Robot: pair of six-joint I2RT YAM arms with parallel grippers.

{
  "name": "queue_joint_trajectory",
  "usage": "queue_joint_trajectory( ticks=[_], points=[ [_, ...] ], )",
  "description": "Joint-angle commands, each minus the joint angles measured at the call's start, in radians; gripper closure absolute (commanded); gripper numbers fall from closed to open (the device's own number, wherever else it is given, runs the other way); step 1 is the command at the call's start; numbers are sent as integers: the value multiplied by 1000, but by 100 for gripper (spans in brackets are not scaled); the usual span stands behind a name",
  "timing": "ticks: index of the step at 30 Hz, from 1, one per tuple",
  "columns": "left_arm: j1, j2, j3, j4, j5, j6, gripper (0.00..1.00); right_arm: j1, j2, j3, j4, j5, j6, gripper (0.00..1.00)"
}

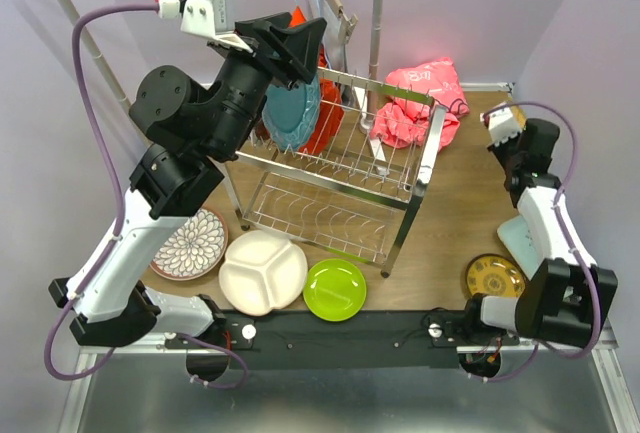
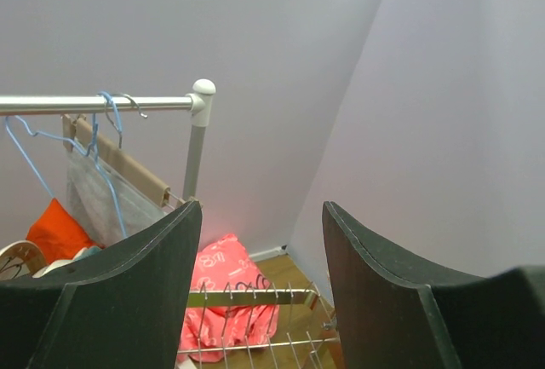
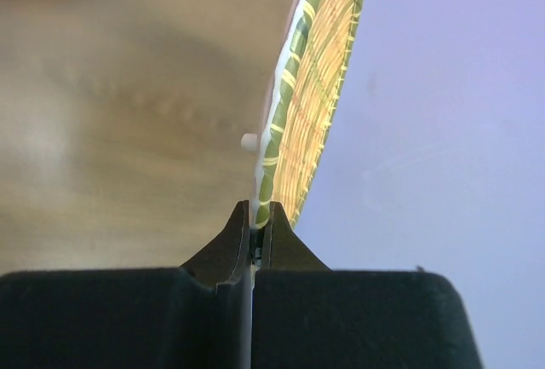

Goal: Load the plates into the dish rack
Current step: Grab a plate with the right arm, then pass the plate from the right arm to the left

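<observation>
Straw-patterned plate (image 3: 317, 71), green-striped rim, upright and edge-on over table (image 1: 460, 213) by right wall (image 3: 443, 130). Rim pinched tight in right end effector (image 3: 257, 224). Well apart, dish rack (image 1: 345, 168) with teal plate (image 1: 292, 113) standing in upper tier. Left end effector (image 2: 260, 207) spread apart, empty, raised above rack.

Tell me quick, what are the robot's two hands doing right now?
Left gripper: open, holding nothing.
Right gripper: shut on the rim of a yellow patterned plate.

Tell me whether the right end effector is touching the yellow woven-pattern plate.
Touching. The right wrist view shows the right end effector with its jaws shut on the rim of the yellow woven-pattern plate, with no gap visible.
</observation>
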Motion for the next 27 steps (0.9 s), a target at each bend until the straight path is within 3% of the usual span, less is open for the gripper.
queue_joint_trajectory(
  ticks=[1, 10, 15, 20, 27],
  points=[
    [13, 13, 49, 50, 77, -40, 32, 1, -121, 152, -23, -112, 237, 99],
    [35, 123, 191, 23, 241, -80, 32, 2, -249, 311, 42, -325, 266, 99],
    [46, 201, 322, -22, 348, -115, 32, 8, -292, 359, 123, -529, 243, 99],
    [51, 261, 365, -37, 365, -179, 32, 24, -298, 402, 149, -780, 78, 99],
    [49, 312, 368, -60, 379, -294, 32, 77, -286, 456, 141, -905, -99, 99]
  ],
)
